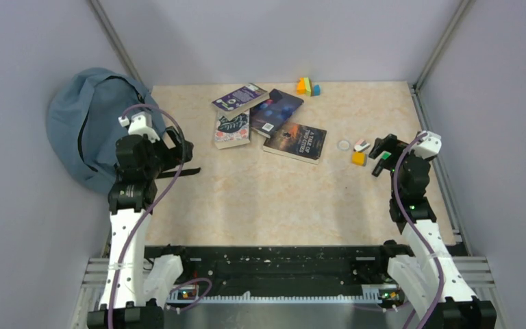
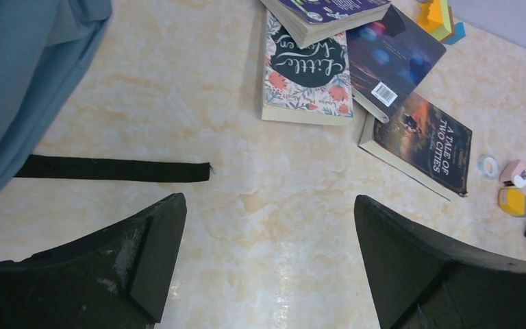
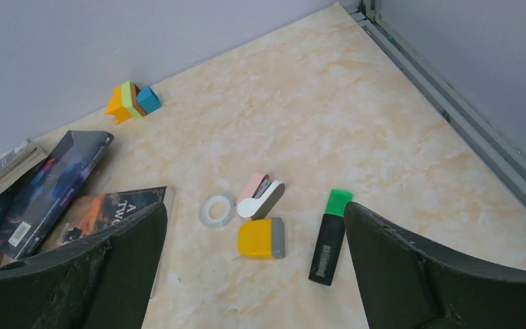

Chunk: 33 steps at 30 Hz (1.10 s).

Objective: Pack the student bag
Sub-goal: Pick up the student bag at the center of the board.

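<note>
Jaws gape wide and empty on both arms. Left gripper point(image 2: 268, 202) hangs by the student bag point(image 1: 85, 120), right gripper point(image 3: 255, 209) over the stationery point(image 3: 260, 238), likely dividing the work.

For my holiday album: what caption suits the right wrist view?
Open right gripper over tape roll, pink stapler, yellow-grey block and green-capped marker.

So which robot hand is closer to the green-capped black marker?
Right. The right hand hovers just above the green-capped black marker; the left hand is far off, beside the dusty-blue fabric backpack.
</note>
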Tool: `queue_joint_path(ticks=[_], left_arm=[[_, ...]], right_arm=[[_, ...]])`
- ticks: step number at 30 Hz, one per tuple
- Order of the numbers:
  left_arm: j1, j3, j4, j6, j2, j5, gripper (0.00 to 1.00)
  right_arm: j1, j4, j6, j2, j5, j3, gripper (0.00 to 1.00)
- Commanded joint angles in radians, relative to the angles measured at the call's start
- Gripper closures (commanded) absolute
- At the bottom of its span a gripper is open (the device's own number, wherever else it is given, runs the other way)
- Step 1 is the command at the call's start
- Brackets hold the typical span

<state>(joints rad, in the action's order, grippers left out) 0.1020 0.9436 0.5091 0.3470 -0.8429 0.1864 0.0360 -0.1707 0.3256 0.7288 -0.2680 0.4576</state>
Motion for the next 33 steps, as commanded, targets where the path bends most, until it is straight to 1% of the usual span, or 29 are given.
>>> queue_joint_path(ticks=[1,8,13,15,18,21,23,25,28,33], left_arm=[[-0.004,0.007,-0.015,-0.080,0.033,-0.082,0.03],[-0.004,0.009,-0.010,-0.084,0.047,-0.111,0.03],[-0.004,-0.038,-0.024,-0.089,0.083,-0.135,0.04],[-0.004,-0.063,-0.036,-0.090,0.099,-0.127,0.04],[-0.004,-0.077,-0.040,-0.092,0.101,-0.117,0.04],[-0.004,-0.071,-0.025,-0.095,0.093,-0.142,0.05],[-0.004,-0.067,-0.011,-0.096,0.092,-0.194,0.06],[-0.002,-0.062,-0.004,-0.096,0.093,-0.287,0.05],[0.010,-0.034,0.000,-0.094,0.081,-0.438,0.02],[0.112,0.073,0.015,-0.089,0.022,-0.587,0.02]], right_arm=[[-0.006,-0.030,-0.001,-0.003,-0.009,0.010,0.01],[-0.007,-0.036,-0.010,-0.014,0.004,0.008,0.01],[-0.007,-0.067,0.007,-0.020,0.014,-0.021,0.01],[-0.007,-0.076,0.005,-0.012,0.054,-0.021,0.01],[-0.006,-0.047,0.002,0.045,0.105,0.019,0.01],[-0.007,0.003,0.002,0.137,0.165,0.076,0.02],[-0.007,0.031,-0.010,0.186,0.231,0.115,0.05],[-0.008,0.041,-0.019,0.212,0.301,0.135,0.05],[-0.007,0.017,-0.033,0.209,0.360,0.122,0.05],[-0.007,-0.011,-0.050,0.189,0.378,0.110,0.05]])
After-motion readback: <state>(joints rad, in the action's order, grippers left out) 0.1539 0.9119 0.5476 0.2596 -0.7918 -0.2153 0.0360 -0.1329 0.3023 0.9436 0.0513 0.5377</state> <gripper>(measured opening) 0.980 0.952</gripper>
